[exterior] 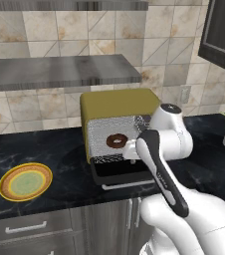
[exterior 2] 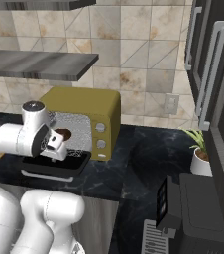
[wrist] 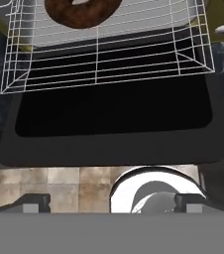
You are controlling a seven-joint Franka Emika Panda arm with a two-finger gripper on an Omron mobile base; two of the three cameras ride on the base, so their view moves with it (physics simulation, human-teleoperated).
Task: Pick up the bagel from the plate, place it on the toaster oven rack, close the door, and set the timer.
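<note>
The bagel lies on the toaster oven rack, a speckled mesh shelf inside the olive-yellow oven. Below it the door hangs open, its dark glass lying flat. My gripper hovers just in front of the rack, over the door, open and holding nothing. In the hand view the bagel sits at the top edge on the rack, the door fills the middle, and my gripper has its fingertips wide apart. The plate lies bare on the counter at left.
Two round knobs sit on the oven's right front panel. A grey shelf runs just above the oven. A potted plant stands to the right, and a dark appliance sits near the counter's front right.
</note>
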